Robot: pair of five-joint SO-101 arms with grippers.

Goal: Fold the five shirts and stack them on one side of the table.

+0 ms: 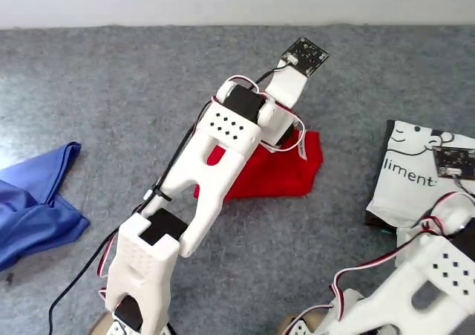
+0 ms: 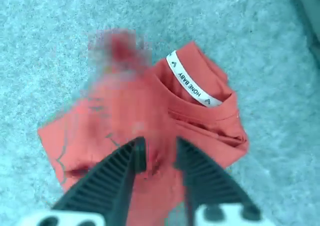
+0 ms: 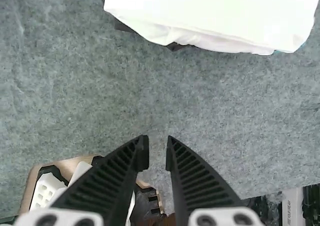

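Left gripper (image 2: 160, 150) hung right over the red shirt (image 1: 278, 173) at the high view's centre, jaws a narrow gap apart, nothing clearly pinched, so I'd have grabbed 1 edge and dragged it flat across.

Grey felt-like table cover (image 1: 111, 90) across the whole surface. Plain white wall (image 1: 223, 1) along the far edge. Tan wooden board (image 3: 65, 165) at the near edge.
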